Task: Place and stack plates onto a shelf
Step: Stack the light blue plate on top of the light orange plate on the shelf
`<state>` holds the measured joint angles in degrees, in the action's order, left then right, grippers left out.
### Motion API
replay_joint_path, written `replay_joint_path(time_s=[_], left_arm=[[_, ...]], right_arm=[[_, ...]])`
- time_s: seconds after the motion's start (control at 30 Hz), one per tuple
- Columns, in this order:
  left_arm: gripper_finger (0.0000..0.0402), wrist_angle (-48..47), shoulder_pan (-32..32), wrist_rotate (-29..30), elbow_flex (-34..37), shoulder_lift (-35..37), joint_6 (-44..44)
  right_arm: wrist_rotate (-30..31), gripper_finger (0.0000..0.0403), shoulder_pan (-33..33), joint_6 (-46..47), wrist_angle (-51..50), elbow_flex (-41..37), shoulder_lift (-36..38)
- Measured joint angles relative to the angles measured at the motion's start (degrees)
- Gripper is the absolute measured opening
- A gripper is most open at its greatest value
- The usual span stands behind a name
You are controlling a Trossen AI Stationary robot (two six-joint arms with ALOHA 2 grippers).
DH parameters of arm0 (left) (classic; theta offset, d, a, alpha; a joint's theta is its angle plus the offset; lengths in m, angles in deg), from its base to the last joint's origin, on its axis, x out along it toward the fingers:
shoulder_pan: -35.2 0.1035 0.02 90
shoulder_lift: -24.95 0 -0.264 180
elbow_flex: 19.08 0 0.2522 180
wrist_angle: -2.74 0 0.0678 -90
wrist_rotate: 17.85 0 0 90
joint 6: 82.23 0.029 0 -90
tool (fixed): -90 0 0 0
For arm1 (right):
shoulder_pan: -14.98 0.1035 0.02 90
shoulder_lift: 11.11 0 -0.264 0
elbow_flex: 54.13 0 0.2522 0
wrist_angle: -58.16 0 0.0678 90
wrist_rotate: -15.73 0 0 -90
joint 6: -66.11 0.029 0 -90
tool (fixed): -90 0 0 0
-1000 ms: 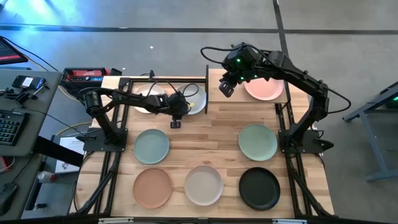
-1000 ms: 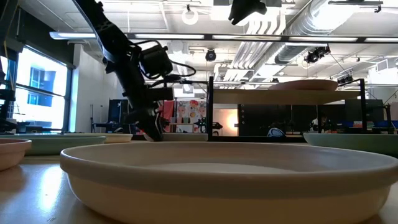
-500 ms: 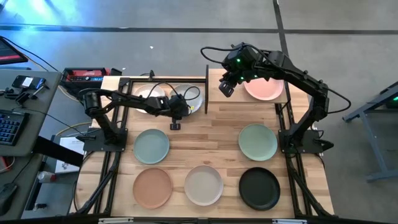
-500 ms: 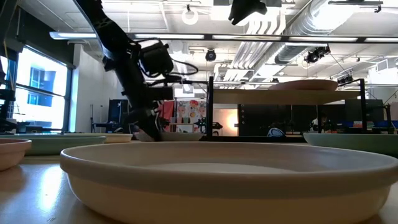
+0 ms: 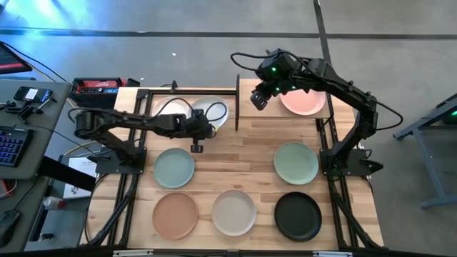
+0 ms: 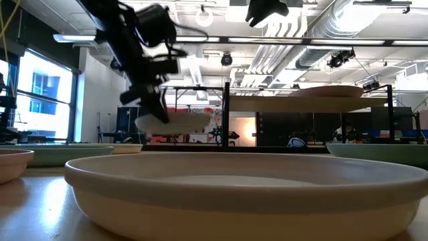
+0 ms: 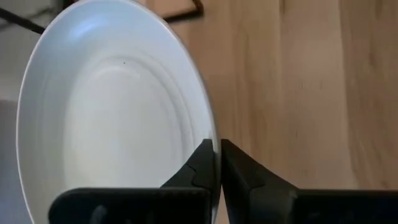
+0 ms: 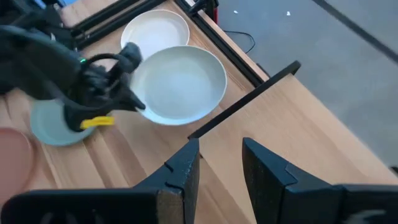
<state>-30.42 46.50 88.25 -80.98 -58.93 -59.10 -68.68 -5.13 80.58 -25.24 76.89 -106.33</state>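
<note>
A pale grey plate [image 5: 212, 113] hangs above the table's far left part, beside a white plate [image 5: 170, 108] that lies on the table. My left gripper [image 5: 198, 133] is shut on the grey plate. In the low view this plate [image 6: 177, 122] floats clear of the table. At the far right, the shelf [image 5: 263, 113] carries a pink plate [image 5: 304, 101]. My right gripper [image 5: 258, 97] hovers open over the shelf's left end, with nothing between its fingers [image 8: 186, 171]. My left gripper pinches the grey plate's rim [image 7: 213, 138] between its two fingers, one finger [image 7: 200, 163] over the plate's inside and the other on its outside. It holds the rim's near-left part [image 5: 201, 127], coming slanting down from the table's left. The plate is lifted clear and roughly level.
On the table lie a blue-green plate [image 5: 173, 168], a mint green plate [image 5: 296, 163], a peach plate [image 5: 175, 215], a beige plate [image 5: 233, 213] and a black plate [image 5: 298, 215]. A black post [image 5: 237, 100] stands at the shelf's left end.
My left gripper has shut on the grey plate's rim and gone up with it, shifting a little toward the table's left edge. The plate, which lay on the table, now hangs clear of it.
</note>
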Motion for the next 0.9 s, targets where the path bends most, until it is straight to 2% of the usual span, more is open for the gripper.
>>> replay_joint_path(time_s=[0.27,0.43,0.57,0.9], left_arm=[[0.0002,-6.9,-6.5,4.7,0.0,9.4,5.8],[0.0002,-11.3,-12.2,5.3,0.0,13.9,11.6],[0.0002,-12.2,-16.6,6.5,0.0,15.3,14.6],[0.0004,-12.3,-25.0,12.1,0.0,15.3,15.2]], right_arm=[[0.2,0.0099,0.6,12.1,-1.4,0.0,-0.4],[0.2,0.0099,2.8,18.9,-1.5,0.0,-2.0],[0.3,0.0099,5.4,23.0,-1.7,0.0,-3.8],[3.6,0.0099,12.4,31.2,-2.0,0.0,-8.8]])
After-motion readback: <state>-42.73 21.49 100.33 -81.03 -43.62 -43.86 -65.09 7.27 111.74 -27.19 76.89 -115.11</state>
